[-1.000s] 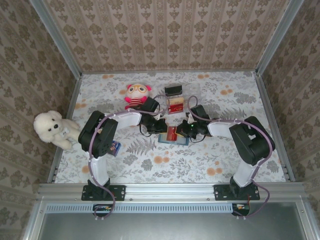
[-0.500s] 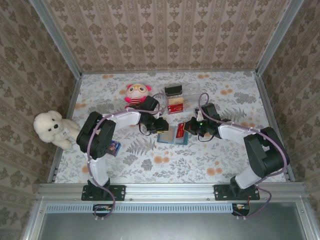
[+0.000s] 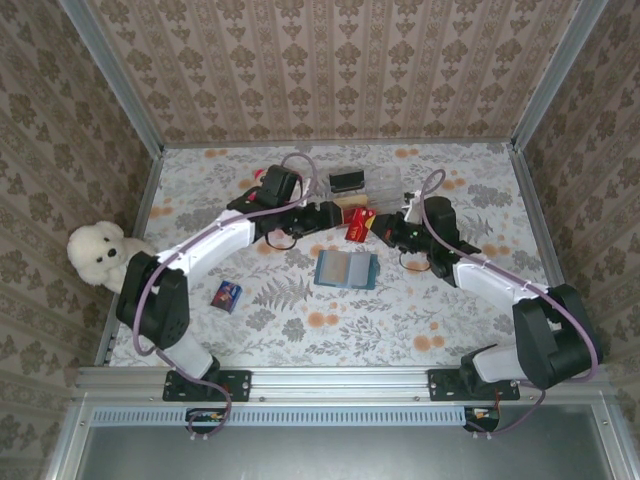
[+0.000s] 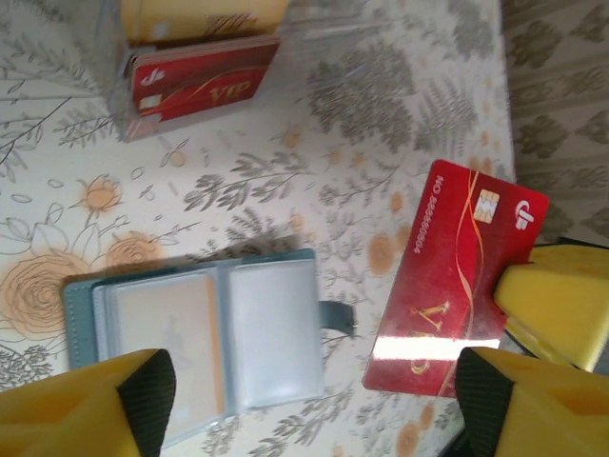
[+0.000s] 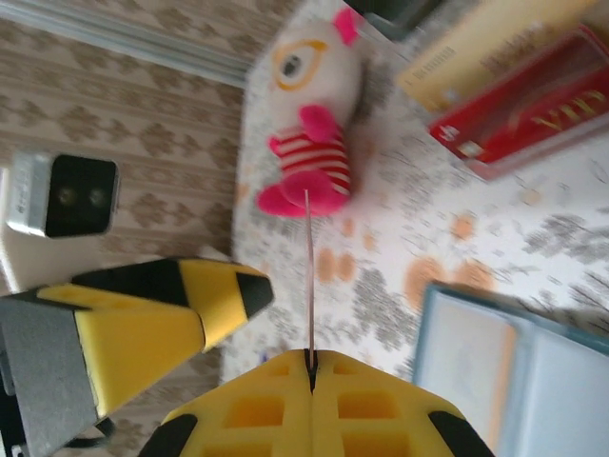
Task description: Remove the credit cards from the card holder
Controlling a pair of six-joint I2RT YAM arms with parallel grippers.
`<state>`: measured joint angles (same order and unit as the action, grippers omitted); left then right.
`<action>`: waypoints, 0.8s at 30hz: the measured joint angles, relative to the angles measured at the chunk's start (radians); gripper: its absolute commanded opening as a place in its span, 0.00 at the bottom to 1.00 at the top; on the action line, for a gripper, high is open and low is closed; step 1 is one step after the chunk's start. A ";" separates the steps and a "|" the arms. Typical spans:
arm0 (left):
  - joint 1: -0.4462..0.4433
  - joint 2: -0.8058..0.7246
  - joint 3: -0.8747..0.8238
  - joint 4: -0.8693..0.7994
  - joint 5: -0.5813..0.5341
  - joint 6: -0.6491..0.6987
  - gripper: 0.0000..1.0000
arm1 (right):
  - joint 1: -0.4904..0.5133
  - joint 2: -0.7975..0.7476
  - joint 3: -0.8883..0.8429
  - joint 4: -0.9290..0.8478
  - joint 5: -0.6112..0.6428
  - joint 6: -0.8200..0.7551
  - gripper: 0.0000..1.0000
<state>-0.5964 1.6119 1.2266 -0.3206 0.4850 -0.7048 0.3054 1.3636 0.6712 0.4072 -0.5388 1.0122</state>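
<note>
Your right gripper (image 5: 309,360) is clamped shut on a red credit card (image 4: 457,276), pinching it by one edge. In the right wrist view the card stands edge-on as a thin line rising from the closed fingers. In the top view that card sits just above the centre of the frame, between your two grippers and apart from the card holder (image 3: 347,270).

Your left gripper (image 4: 309,390) has its jaws spread wide with nothing between them. One of its fingers (image 5: 162,314) stands off to the left of the card in the right wrist view.

The card holder lies open and flat on the flowered table (image 3: 300,330), both panels up, just below the grippers in the top view and at lower left in the left wrist view. Its left panel shows an orange tint.

At upper left of the left wrist view, a clear tray (image 4: 114,114) holds a red VIP card (image 4: 205,81) with a gold card (image 4: 200,14) behind it. A pink plush toy (image 5: 309,124) sits at the top of the right wrist view.
</note>
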 measured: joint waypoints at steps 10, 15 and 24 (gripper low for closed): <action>-0.034 -0.056 -0.005 0.148 0.089 -0.104 0.76 | -0.002 0.008 -0.047 0.409 -0.012 0.315 0.00; -0.045 -0.058 -0.008 0.211 0.135 -0.148 0.61 | -0.002 0.055 -0.062 0.587 -0.016 0.438 0.00; -0.045 -0.094 -0.011 0.294 0.197 -0.168 0.40 | -0.002 0.092 -0.087 0.719 -0.016 0.536 0.00</action>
<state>-0.6411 1.5181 1.2160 -0.0265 0.6819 -0.8726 0.3035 1.4555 0.5846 1.1259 -0.5552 1.5482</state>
